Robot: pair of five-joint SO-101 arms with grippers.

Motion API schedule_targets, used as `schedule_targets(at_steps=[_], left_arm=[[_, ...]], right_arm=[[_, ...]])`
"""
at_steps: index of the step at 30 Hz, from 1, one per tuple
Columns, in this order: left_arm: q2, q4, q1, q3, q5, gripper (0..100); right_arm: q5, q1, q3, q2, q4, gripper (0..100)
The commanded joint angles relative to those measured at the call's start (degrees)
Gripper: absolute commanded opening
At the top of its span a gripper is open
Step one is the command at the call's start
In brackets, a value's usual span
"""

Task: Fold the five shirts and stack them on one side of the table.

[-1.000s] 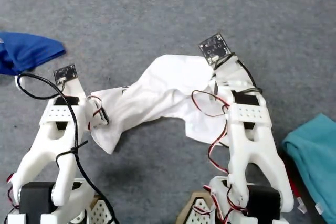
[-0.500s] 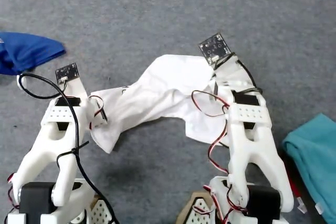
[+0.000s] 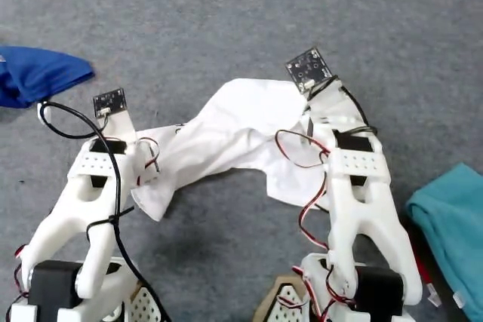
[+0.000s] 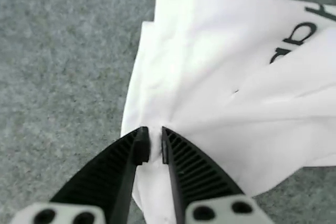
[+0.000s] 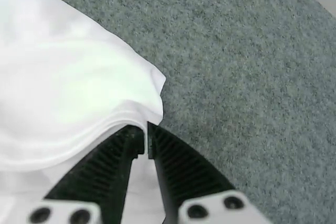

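At the left end effector (image 4: 152, 145): almost closed, with only a thin slit between the two black ribbed fingers (image 4: 184, 166), and a bunched fold of the white shirt (image 4: 220, 77) nipped in that slit. Around the pinch, creases spreading out like a fan through the cloth. A little further out, a doubled edge of the cloth lying flat on the grey table (image 4: 63, 51), and some dark print (image 4: 294, 38) on the cloth.

At the right end effector (image 5: 145, 140): also closed, the tips nearly touching, gripping the hem at a corner of the same white shirt. Just past the tips, a thick soft fold of cloth, and beside it bare grey table.

From above: the white shirt crumpled and drawn out across the middle of the table, between the left arm (image 3: 83, 209) and the right arm (image 3: 362, 201). One end held on the side of the left edge, the other end held nearer to the centre. Between the two arms, a loose flap lying toward the near edge.

Further out, at the left edge toward the far-left corner, a blue shirt (image 3: 34, 73), partly cut off, well apart from the white one. At the right edge toward the near-right corner, a teal shirt (image 3: 453, 216), also apart from the white shirt and from both end effectors.
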State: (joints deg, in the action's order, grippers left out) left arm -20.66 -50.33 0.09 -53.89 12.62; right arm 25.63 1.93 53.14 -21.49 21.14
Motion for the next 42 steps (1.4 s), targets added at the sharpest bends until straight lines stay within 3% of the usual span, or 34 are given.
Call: schedule_targets(at_steps=[1,6,13,18,26,33,42], left_arm=[[-0.2,0.0,0.5,4.7,-0.1,2],[-0.4,-6.0,0.4,13.9,-0.4,2],[-0.8,-20.4,0.2,36.4,-2.8,2],[-0.8,-28.2,-4.0,53.6,-2.8,2],[-0.8,-39.7,-11.6,79.6,-2.9,2],[-0.8,-49.1,-12.0,100.3,-2.9,2],[-4.8,-50.5,-12.3,115.8,-3.3,2]], right_arm=[[-0.4,0.7,-2.3,-0.2,-0.9,0.5],[-0.4,1.2,-6.4,-2.7,3.2,0.5],[-4.5,1.2,-21.9,-13.2,19.2,0.5],[-4.0,1.7,-37.1,-20.4,30.7,0.5],[-5.5,9.5,-64.0,-24.6,41.5,0.5],[-2.7,14.0,-83.5,-25.0,40.4,0.5],[3.0,18.2,-91.4,-25.1,28.4,0.5]])
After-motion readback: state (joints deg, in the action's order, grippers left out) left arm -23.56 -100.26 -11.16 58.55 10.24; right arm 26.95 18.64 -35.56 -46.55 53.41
